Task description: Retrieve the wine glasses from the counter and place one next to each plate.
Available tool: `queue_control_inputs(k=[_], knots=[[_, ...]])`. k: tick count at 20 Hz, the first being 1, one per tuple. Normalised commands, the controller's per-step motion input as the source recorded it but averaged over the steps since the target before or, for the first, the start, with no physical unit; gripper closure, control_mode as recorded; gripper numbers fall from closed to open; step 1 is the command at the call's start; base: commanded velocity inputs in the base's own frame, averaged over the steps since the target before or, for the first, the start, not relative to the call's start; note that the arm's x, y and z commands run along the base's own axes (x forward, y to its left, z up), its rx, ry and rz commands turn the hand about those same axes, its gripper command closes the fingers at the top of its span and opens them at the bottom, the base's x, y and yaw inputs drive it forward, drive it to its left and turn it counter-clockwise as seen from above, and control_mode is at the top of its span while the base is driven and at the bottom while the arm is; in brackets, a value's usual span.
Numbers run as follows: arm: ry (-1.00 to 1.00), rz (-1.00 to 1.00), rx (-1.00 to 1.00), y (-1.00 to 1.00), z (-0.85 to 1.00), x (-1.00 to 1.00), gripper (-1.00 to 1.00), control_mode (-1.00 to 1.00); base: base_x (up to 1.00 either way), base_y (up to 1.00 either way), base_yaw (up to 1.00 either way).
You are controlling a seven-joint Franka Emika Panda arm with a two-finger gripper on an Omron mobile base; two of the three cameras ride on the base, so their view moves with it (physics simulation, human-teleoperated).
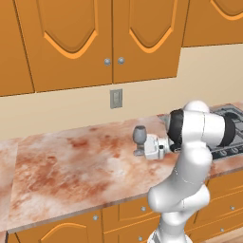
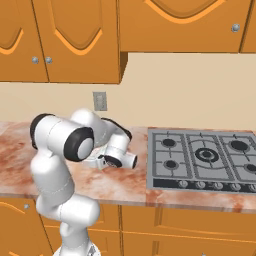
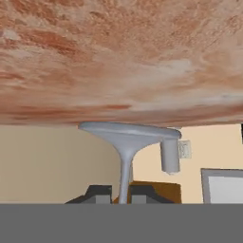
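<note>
Two small dark fingers (image 3: 105, 193) at the bottom of the hand view, clenched on the thin stem of a small pale grey stemmed wine glass (image 3: 127, 142), one on each side of it. Seen upside down there: round flat foot held clear above the reddish-brown and cream marbled stone table (image 3: 118, 57), stem running down between the tips. From the left base view, same glass (image 1: 139, 137) held upright above the table (image 1: 71, 166), rounded bowl above the white hand, foot off the stone, gripper (image 1: 142, 151) reaching in sideways at stem height from the right. Beyond it, a grey wall plate (image 1: 116, 98) on the cream wall, orange wooden upper cabinets (image 1: 71, 38) with small metal knobs. To the right, a dark gas hob (image 2: 205, 160) set into the table, well apart from the glass. No legible writing, brand or label anywhere.
</note>
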Motion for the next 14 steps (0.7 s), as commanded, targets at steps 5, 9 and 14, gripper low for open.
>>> queue_control_inputs(k=[5, 9, 14], knots=[[-0.2, -0.03, 0.0, 0.0, 1.0, -0.46, 1.0, -1.0, 0.0, 0.0, 0.0], [-0.26, 0.0, 0.0, 0.0, 1.0, -0.68, 1.0, -1.0, 0.0, 0.0, 0.0], [-0.1, -0.17, 0.0, -0.26, 0.94, -0.98, 1.0, -1.0, 0.0, 0.0, 0.0]])
